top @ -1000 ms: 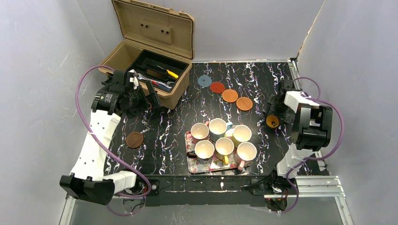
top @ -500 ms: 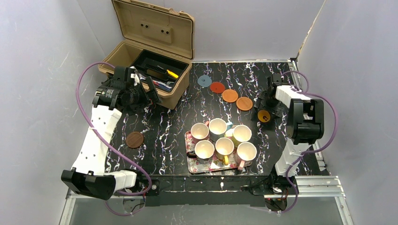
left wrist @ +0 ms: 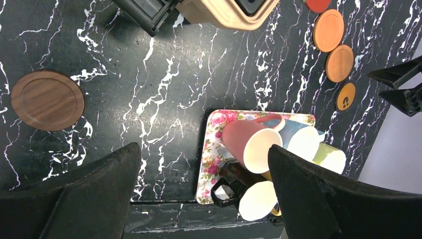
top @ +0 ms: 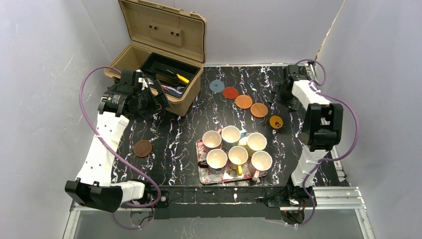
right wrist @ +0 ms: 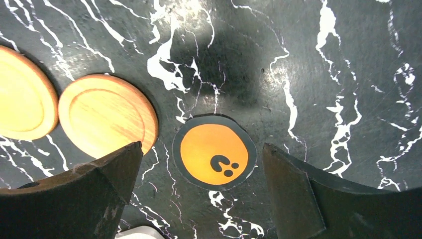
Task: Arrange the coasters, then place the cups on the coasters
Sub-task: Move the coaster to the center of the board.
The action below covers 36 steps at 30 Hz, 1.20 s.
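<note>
**Desk:** Two claws, both released and empty. What is on the far left?

**Photographer:** The left claw (left wrist: 204, 149) hangs with its fingers spread wide above the black marbled surface (top: 174, 134), next to an open tan toolbox (top: 149, 59). Nearer the front, alone by the left edge, a dark brown coaster (top: 143, 148) lies flat.

**Desk:** And the middle?

**Photographer:** Four discs run in a diagonal line from the back, set close together. They are the blue-grey coaster (top: 216, 86), the red coaster (top: 230, 92), the orange coaster (top: 243, 101) and a wooden coaster (top: 259, 110). In front of that line, six cups (top: 238, 155) stand upright on a floral tray (top: 201, 175), packed into two rows of three. None is on a coaster.

**Desk:** The right side?

**Photographer:** A yellow-orange coaster (top: 276, 121) with a black rim and a small black mark lies flat at the end of the line. It is just beside the wooden one, with a narrow gap between them. The right claw (right wrist: 201, 149) is above it with fingers wide apart and nothing in its grasp. In the wrist view, that disc shows between the two fingers.
</note>
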Motion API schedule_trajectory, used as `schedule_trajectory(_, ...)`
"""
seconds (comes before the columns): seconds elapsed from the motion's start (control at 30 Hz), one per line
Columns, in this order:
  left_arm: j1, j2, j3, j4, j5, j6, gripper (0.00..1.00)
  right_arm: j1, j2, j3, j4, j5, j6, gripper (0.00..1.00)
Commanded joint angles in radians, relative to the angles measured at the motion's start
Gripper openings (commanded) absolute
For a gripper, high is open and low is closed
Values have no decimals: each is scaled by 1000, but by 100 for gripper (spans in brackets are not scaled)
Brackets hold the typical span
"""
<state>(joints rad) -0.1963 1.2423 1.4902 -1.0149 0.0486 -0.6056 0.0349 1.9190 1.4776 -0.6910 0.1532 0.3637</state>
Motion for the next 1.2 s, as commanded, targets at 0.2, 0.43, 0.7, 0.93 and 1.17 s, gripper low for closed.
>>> schedule_trajectory(0.2,0,10,17,9,10,16,98,-24,-139,-47,5,-13,-39,99)
schedule_trajectory(0.43,0,-3,18,2,4,12,98,-73,-174,-175,2,-53,0,95)
schedule_trajectory(0.7,0,-65,-38,1,-15,-20,98,-73,-246,-306,-11,-45,28,83)
schedule_trajectory(0.93,0,-79,-53,0,-6,-28,98,-73,-295,-361,5,-23,55,79)
schedule_trajectory(1.17,0,-76,-49,1,0,-22,98,-73,-307,-397,0,32,68,72)
